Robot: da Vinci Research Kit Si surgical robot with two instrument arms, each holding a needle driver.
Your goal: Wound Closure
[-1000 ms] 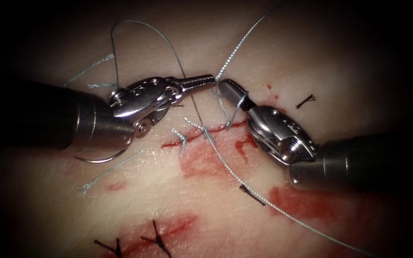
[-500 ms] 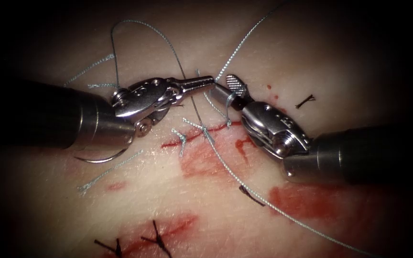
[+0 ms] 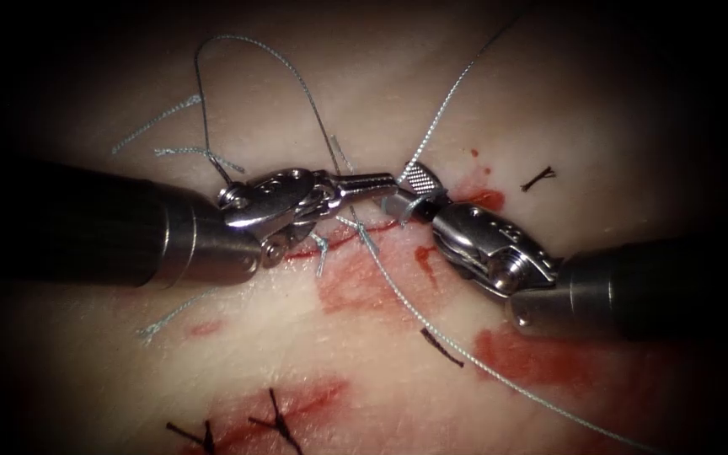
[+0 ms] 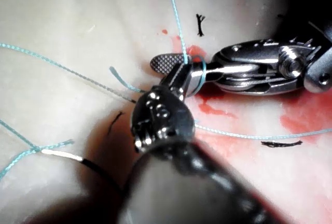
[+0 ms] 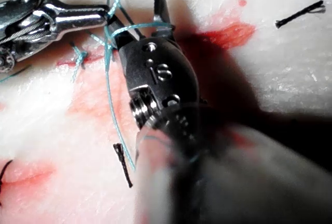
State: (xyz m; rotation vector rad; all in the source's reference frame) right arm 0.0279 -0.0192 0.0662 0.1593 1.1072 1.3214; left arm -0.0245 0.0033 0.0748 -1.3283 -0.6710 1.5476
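the left end effector has its two jaws pressed together into one thin point, and they pinch the thread where the long strand rises away toward the far right. in the left wrist view the same closed tip meets that strand just beside the other tool's ribbed jaw face.

the right end effector stands parted, its ribbed upper jaw lifted clear of the lower one, with nothing clamped between them. a turn of thread lies wound around its jaws near their base, seen as a pale band in the left wrist view and again across the right end effector in its own wrist view. the left tool's tip reaches right up to these parted jaws, the two tools nearly touching above the cut.

neither tool has the needle. it lies loose on the tissue on the left side of the cut, beside the left arm's shaft, not in the tissue, with thread running off its end.

a pale knotted stitch crosses the cut just under the left tool. another length of thread runs from the cut toward the near right. red fluid stains the tissue below the cut and under the right tool. dark cut ends of thread lie scattered nearby.
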